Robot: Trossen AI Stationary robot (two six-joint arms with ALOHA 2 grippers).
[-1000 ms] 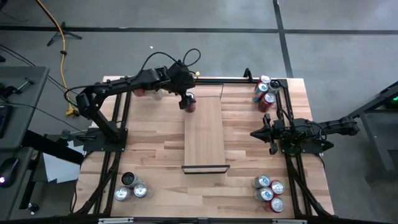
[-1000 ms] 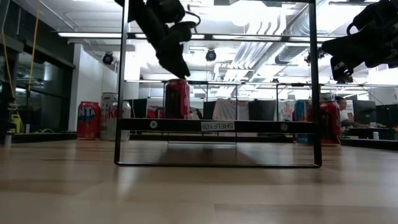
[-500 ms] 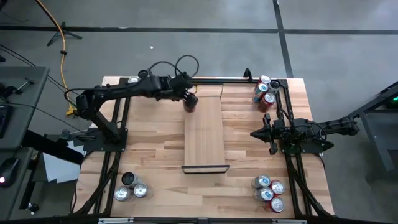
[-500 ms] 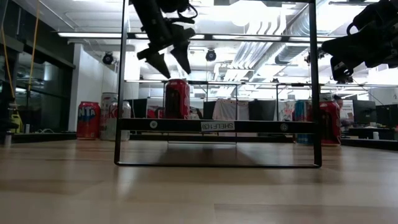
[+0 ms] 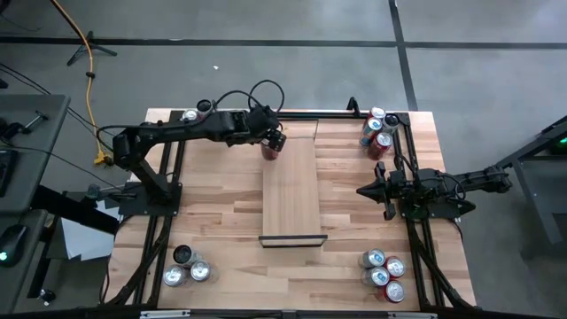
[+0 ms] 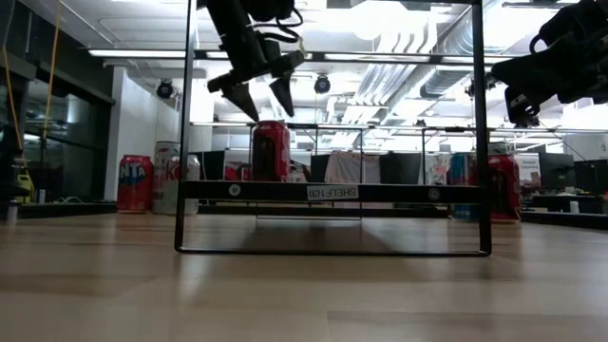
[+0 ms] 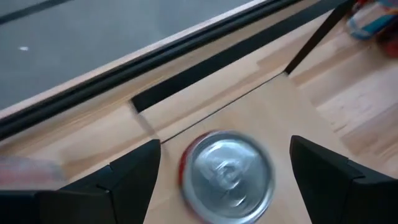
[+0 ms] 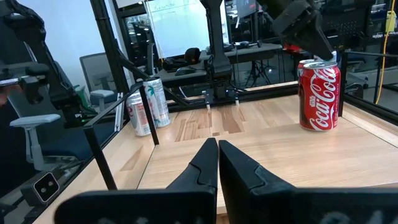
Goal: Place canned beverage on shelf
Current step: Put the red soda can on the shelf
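Note:
A red cola can [image 5: 271, 149] stands upright on its base at the far left corner of the shelf [image 5: 291, 190], a narrow pale board with black rails at its short ends. My left gripper [image 6: 266, 103] hangs open just above the can [image 6: 271, 150], slanting down from the table's left. In the left wrist view its two fingers stand on either side of the can's silver top [image 7: 227, 171] without touching it. My right gripper [image 5: 363, 189] waits shut at the table's right side, level, pointing toward the shelf.
Groups of cans stand at the table's far right corner [image 5: 378, 133], near right corner [image 5: 383, 270] and near left corner [image 5: 188, 264], with more at the far left [image 5: 193, 115]. A black frame [image 6: 478, 123] surrounds the work area. The shelf's near half is bare.
My left gripper has rolled about its own axis above the can, so that its two fingers now show side by side in the low view, and it has stayed open. The can has kept still on the shelf.

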